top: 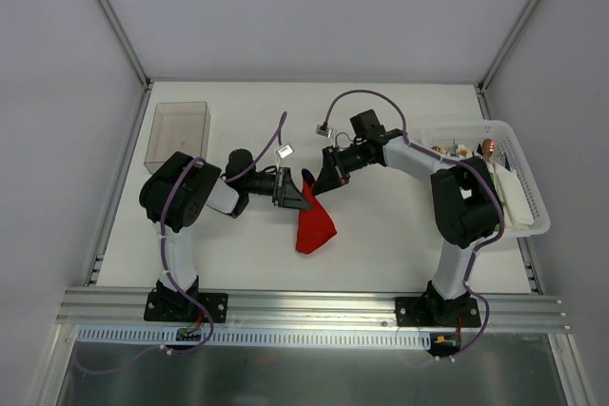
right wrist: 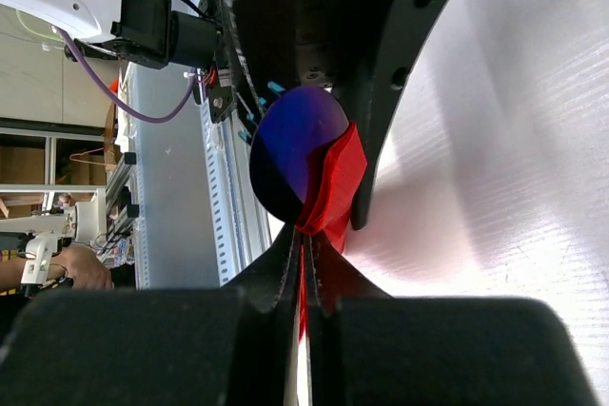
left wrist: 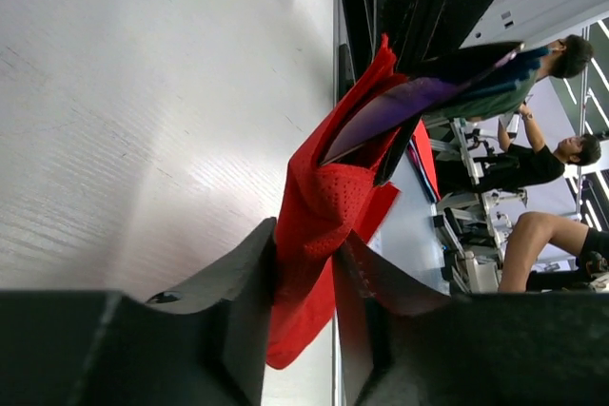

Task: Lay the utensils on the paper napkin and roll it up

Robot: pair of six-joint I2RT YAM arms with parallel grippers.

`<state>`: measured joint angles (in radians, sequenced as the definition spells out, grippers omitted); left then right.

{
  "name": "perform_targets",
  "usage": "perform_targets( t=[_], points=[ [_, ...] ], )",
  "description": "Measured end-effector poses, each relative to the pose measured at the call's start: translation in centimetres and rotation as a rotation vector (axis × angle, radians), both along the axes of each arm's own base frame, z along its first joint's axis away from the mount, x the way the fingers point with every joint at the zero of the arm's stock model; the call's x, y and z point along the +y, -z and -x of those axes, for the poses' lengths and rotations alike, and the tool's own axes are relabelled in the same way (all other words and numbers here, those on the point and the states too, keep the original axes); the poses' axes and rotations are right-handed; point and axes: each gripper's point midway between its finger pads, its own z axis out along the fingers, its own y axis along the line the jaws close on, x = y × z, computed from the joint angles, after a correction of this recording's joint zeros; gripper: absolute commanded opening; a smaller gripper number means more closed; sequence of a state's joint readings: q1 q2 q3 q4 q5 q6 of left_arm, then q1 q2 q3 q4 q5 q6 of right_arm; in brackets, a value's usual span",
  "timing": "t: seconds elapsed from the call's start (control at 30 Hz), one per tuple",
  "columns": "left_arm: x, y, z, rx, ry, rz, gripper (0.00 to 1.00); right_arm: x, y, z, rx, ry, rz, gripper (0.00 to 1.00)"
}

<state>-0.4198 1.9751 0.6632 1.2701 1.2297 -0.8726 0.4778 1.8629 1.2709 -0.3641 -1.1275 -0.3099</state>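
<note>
we have the left pincer (left wrist: 306, 235) and right pincer (right wrist: 304, 242) both clamped on the paper napkin (top: 314, 225) between them; its long axis runs toward our bases, utensils (right wrist: 290, 149) inside.

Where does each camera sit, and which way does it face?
Top external: above and behind, looking down at the table; both arms show.
Left wrist: on the left arm, facing the red napkin; left end effector shows.
Right wrist: on the right arm, facing the same napkin; right end effector shows.
Both wrists share the napkin.
</note>
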Motion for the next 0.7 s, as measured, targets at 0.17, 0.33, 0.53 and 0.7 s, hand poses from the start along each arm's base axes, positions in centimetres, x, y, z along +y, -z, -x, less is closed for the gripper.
perform_targets(
  t=[0.17,0.33,0.53,0.7],
  points=[
    [-0.3,-1.0,0.3,-0.019,0.008,0.011,0.02,0.3,-0.3,-0.4,0.001,-0.002,-0.005,0.0],
    [-0.5,-2.3,-0.3,-0.027,-0.032,0.021,0.0,0.4,-1.4,-1.1,0.004,0.009,-0.003,0.27],
    [0.1,-5.8,-2.1,-0.114,-0.172,0.051,0.0,-0.8,-4.0,-4.9,-0.046,0.105,0.007,0.5],
    [1.2,-11.6,-4.5,-0.286,-0.349,0.036,0.0,-5.1,-6.6,-10.6,-0.139,0.302,0.049,0.49]
  ],
)
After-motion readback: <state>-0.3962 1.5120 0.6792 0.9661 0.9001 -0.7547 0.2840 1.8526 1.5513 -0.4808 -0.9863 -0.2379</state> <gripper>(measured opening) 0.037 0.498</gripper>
